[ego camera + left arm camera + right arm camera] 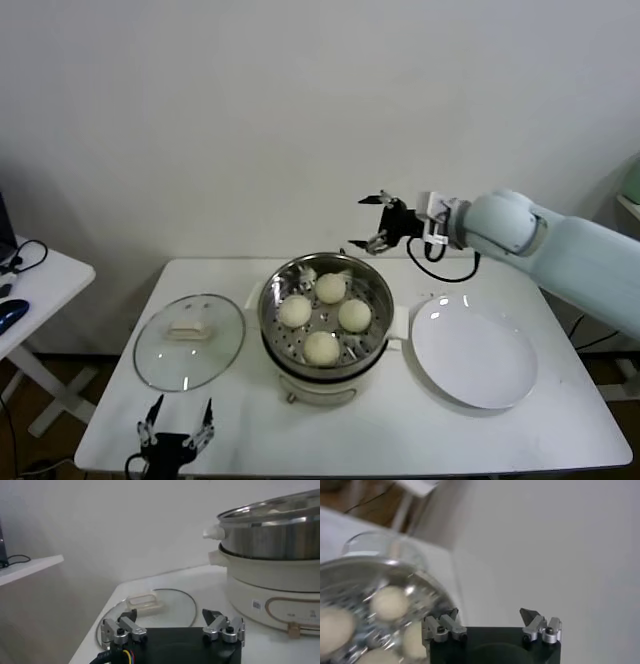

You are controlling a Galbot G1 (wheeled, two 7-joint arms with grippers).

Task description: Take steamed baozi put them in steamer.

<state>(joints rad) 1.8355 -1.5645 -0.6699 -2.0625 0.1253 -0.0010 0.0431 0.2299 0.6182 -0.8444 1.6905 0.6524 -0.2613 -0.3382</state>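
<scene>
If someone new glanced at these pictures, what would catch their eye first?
Probably the shiny steamer mid-table, holding all four baozi. Next, the right gripper hanging open and empty in the air just behind it. The white plate beside the steamer lies bare.

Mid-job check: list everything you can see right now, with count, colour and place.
steamed baozi: four, cream-white, all inside the steamer.
steamer: one, shiny steel basket on a cream base, table centre.
glass lid: one, clear with a pale handle, flat on the table to the steamer's left.
plate: one, white, nothing on it, to the steamer's right.
table: one, white.
side table: one, white, far left.
left tool: open, at the near table edge.
right tool: open, raised behind the steamer.
</scene>
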